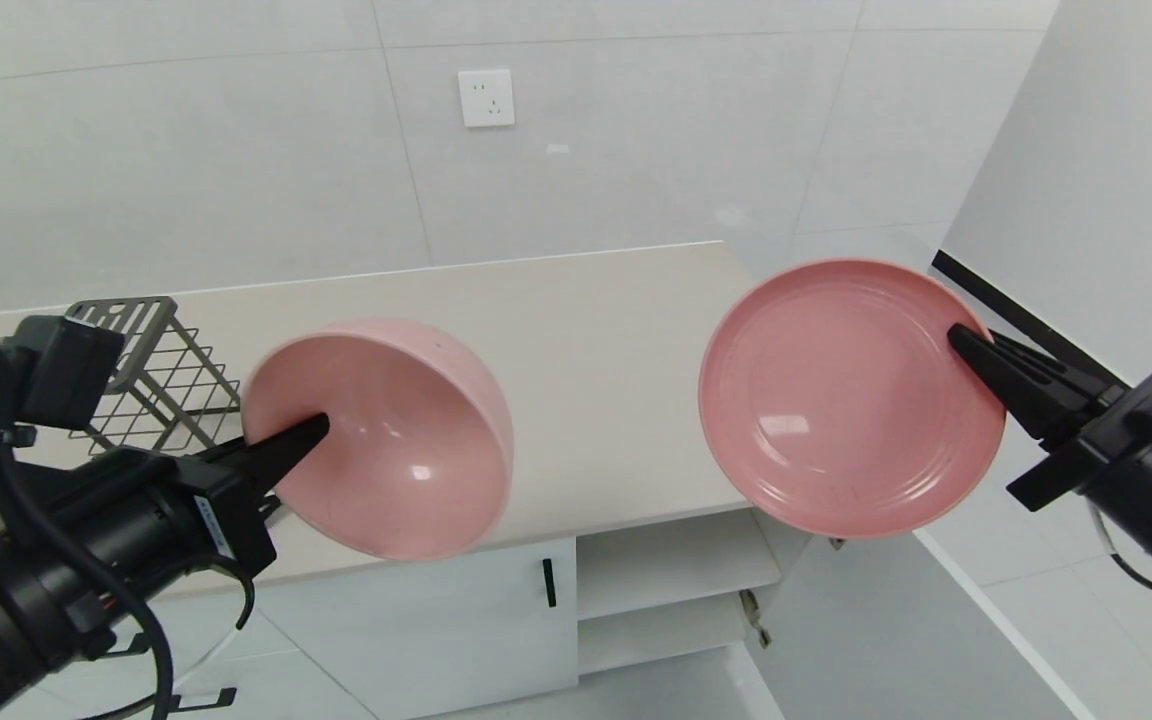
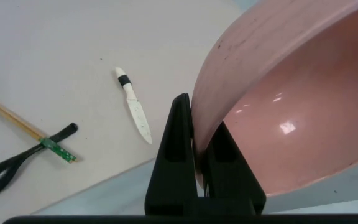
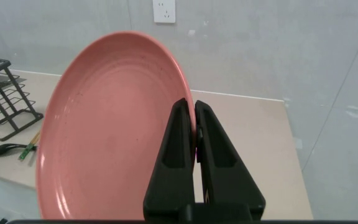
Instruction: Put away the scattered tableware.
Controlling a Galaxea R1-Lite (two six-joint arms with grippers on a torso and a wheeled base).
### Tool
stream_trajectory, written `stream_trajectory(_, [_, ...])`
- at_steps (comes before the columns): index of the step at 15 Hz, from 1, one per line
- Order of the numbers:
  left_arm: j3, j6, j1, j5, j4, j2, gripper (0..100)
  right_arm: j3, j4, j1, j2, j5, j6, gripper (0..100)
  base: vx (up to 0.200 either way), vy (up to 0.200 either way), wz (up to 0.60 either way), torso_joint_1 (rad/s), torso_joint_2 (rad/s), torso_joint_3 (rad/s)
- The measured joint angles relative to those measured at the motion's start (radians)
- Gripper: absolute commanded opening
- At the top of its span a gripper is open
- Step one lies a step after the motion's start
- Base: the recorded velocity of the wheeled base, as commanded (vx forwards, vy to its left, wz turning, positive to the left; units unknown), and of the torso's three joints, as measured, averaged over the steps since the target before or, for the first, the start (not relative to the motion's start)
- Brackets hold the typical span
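- Bowl (image 1: 406, 440) first: it's pink, up in the air off the counter (image 1: 586, 340), and tipped on its side so the open face points back toward the left arm.
- Left gripper (image 1: 314, 428) has its jaws clamped on the bowl's rim, one finger inside and one outside. The left wrist view makes that pretty clear, with the rim pinched right between the black fingers (image 2: 179, 143).
- Pink plate (image 1: 836, 400) is also held up, out past the right end of the counter and standing nearly on edge, top face toward the camera.
- Right gripper (image 1: 961, 340) is closed tight on the plate's rim at its right side.
- Bowl and plate are well apart, one on each side of the head view.
- Wire rack (image 1: 161, 375) sits at the far left of the counter, behind the left arm.
- Lying flat on the counter are a white knife (image 2: 135, 109), a black spoon (image 2: 17, 165) and chopsticks (image 2: 11, 121). The chopsticks cross over the spoon's handle, and the knife is just beside them, not touching.
- Wall socket (image 1: 486, 97) is on the tiles behind the counter, and there are open white shelves (image 1: 676, 590) under the counter's right end.
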State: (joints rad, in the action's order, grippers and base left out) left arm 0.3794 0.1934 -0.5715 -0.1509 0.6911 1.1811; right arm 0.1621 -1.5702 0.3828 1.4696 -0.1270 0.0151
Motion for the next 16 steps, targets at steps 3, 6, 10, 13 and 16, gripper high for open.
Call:
stream_trajectory(3, [-0.014,-0.005,0.0,0.002,0.064,0.017,0,0.01,-0.001,0.0,-0.003,-0.001,0.0,0,0.0,0.0,0.0,0.0,0.0,0.0])
stream_trajectory(6, [-0.066,-0.054,-0.04,0.005,0.126,0.026,0,0.018,0.001,-0.001,-0.01,0.0,-0.001,0,0.0,0.0,0.0,0.0,0.0,0.0])
stream_trajectory(10, [-0.15,-0.102,-0.074,0.007,0.302,0.043,0,0.027,0.0,-0.003,-0.014,0.0,0.0,0,0.0,0.0,0.0,-0.066,0.12,0.063])
stream_trajectory(13, [-0.18,-0.126,-0.074,0.007,0.383,0.07,0,0.03,0.001,-0.003,-0.015,0.0,0.0,0,0.0,0.0,0.0,-0.089,0.2,0.09])
stream_trajectory(16, [-0.195,-0.19,-0.067,0.008,0.407,0.1,0,0.036,0.0,-0.006,-0.015,0.0,0.0,0,0.0,0.0,0.0,-0.146,0.29,0.142])
